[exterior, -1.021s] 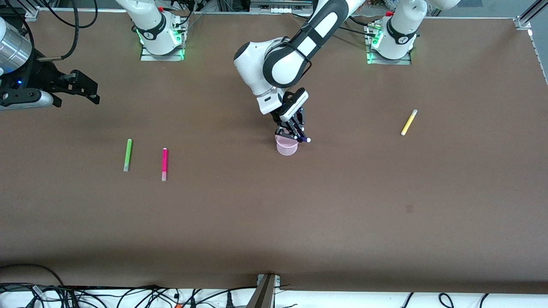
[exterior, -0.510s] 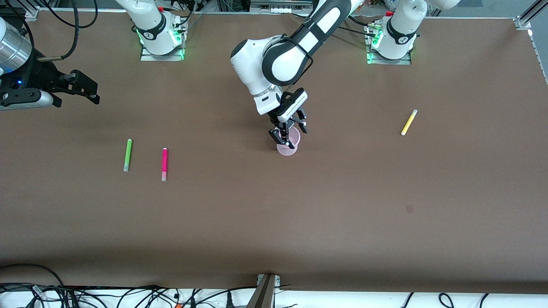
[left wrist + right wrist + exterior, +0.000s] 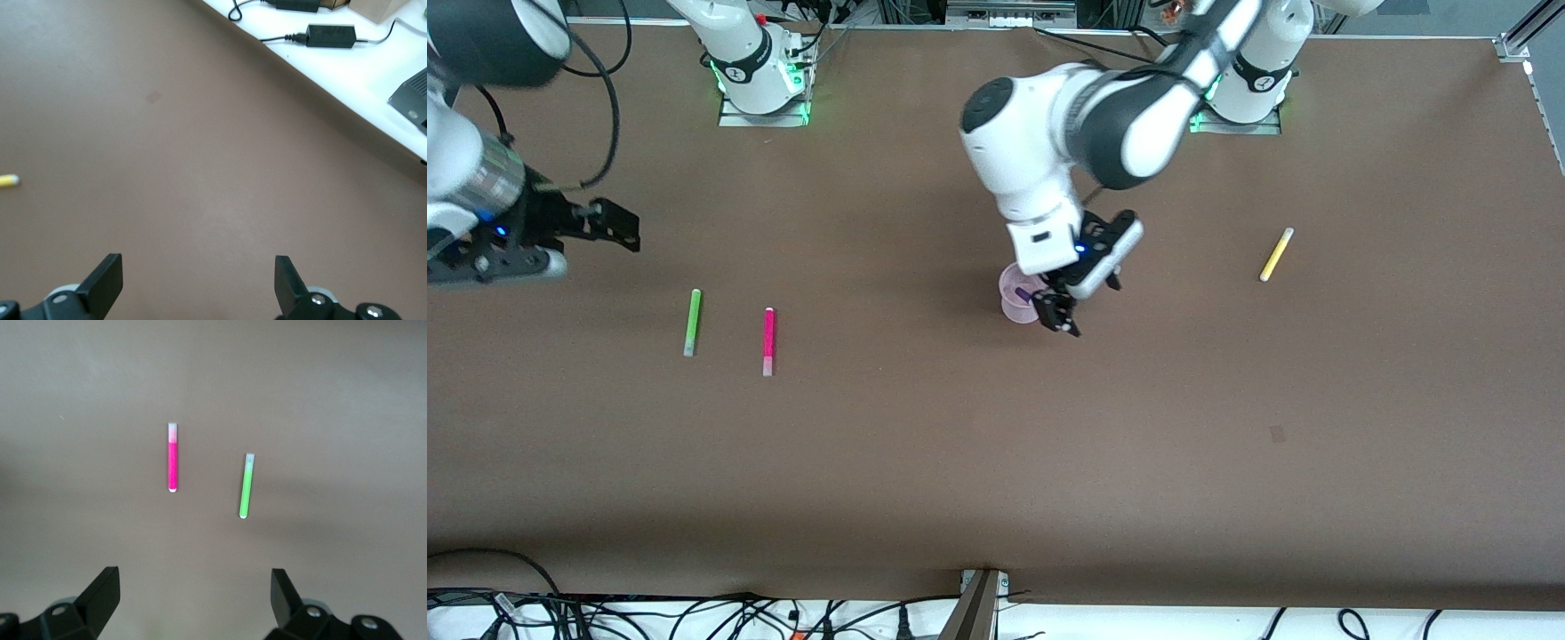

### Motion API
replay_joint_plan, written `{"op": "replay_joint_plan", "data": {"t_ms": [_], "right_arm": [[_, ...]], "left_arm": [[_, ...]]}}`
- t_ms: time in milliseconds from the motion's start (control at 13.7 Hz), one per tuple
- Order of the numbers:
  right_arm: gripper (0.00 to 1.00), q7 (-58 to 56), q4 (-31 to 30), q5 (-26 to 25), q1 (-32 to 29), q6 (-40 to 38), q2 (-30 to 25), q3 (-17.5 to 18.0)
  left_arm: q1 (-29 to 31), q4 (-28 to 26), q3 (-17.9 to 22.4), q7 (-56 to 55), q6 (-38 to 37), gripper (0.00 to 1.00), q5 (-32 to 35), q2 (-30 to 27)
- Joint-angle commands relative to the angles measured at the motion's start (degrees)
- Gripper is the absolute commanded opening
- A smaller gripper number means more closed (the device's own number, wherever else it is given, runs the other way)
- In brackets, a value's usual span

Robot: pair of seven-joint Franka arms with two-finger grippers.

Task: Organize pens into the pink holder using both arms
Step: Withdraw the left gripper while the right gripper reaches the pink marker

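The pink holder (image 3: 1013, 308) stands mid-table with the dark purple pen (image 3: 1021, 292) inside it. My left gripper (image 3: 1056, 318) hangs open and empty just beside the holder; in the left wrist view (image 3: 197, 260) its jaws stand wide over bare table. The yellow pen (image 3: 1276, 254) lies toward the left arm's end, and its tip shows in the left wrist view (image 3: 8, 180). The green pen (image 3: 692, 322) and magenta pen (image 3: 768, 341) lie side by side toward the right arm's end. My right gripper (image 3: 627, 229) is open and empty in the air, with both pens, magenta (image 3: 173, 457) and green (image 3: 246, 485), in its wrist view.
The brown table (image 3: 996, 462) has a small dark mark (image 3: 1277, 434) toward the left arm's end. Past the table's edge nearest the front camera lie black cables (image 3: 694, 613) and a power adapter (image 3: 330, 35).
My left gripper opened and dropped the purple pen into the holder, then swung off the holder toward the left arm's end. My right gripper shifted slightly lower in the view.
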Motion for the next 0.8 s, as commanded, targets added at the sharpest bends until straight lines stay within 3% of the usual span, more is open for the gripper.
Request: {"op": "replay_joint_plan", "data": {"t_ms": [0,292,583,729], "right_arm": [[1.0,-1.18,1.09,-0.63,0.06,0.17,5.49,0.33],[1.0,-1.0,-1.0,0.59,0.85,2.52,8.49,0.33],[1.0,2.77,-21.01,2.09,0.68,26.74,6.74,0.42],[1.0,3.47,-27.44,2.18,0.76,34.15,6.04,0.42]], "left_arm": [[6.61,-0.93,-0.85,16.21,-0.58,1.0,-8.09,-4.3],[15.67,-1.81,-0.85,38.72,-1.54,1.0,-17.59,-9.05],[23.85,-2.25,-0.85,59.65,-7.95,1.0,-24.2,-12.48],[27.98,-4.0,-0.94,69.14,-8.66,1.0,-26.12,-13.71]]}}
